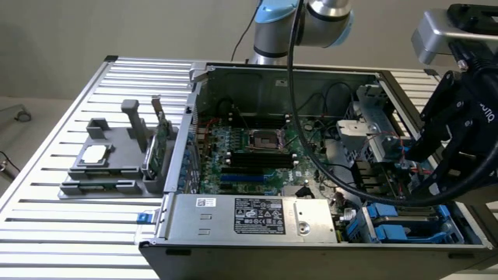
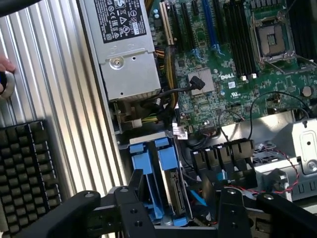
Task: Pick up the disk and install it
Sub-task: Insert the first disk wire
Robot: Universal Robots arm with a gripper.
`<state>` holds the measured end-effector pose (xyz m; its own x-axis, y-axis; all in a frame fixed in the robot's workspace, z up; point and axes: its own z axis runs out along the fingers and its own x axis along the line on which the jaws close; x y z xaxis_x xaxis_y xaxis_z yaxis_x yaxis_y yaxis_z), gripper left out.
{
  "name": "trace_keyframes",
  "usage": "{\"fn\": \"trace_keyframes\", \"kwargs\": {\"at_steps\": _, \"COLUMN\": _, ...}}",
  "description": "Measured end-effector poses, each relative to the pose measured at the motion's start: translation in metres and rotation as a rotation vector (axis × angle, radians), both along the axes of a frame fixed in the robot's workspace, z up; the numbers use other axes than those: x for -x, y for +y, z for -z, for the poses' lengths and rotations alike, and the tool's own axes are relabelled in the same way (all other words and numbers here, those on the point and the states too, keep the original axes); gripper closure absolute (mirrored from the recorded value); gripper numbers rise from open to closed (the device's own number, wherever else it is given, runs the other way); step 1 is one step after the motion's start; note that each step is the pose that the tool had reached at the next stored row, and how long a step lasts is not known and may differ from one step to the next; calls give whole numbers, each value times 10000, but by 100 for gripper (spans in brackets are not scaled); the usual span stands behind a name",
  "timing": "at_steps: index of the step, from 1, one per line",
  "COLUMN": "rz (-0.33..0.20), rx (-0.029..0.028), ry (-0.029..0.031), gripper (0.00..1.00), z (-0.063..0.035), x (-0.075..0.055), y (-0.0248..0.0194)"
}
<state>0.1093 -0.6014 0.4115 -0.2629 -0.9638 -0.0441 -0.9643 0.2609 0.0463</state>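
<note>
The disk (image 2: 174,191) stands on edge in the drive bay at the computer case's corner, its blue carrier (image 2: 167,157) around it. A second blue carrier (image 2: 140,161) sits beside it. My gripper (image 2: 173,196) hangs just above that bay and is open; its two black fingers (image 2: 135,186) stand wide apart on either side of the disk, with a gap left to it. In the exterior view the gripper (image 1: 426,185) reaches down at the exterior view's right, over the blue carriers (image 1: 390,220) in the bay.
The open case (image 1: 280,70) holds the motherboard (image 1: 257,151) and a silver power supply (image 1: 257,217). A black cable (image 1: 327,175) loops across the board. A grey fixture (image 1: 109,163) with a green card stands at the exterior view's left. A keyboard (image 2: 27,168) and a hand (image 2: 5,64) lie beside the case.
</note>
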Motion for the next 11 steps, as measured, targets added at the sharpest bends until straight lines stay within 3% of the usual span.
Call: {"fn": "trace_keyframes", "kwargs": {"at_steps": 11, "rz": 1936, "rx": 1, "ry": 0, "gripper": 40, "z": 4, "x": 0, "y": 0}}
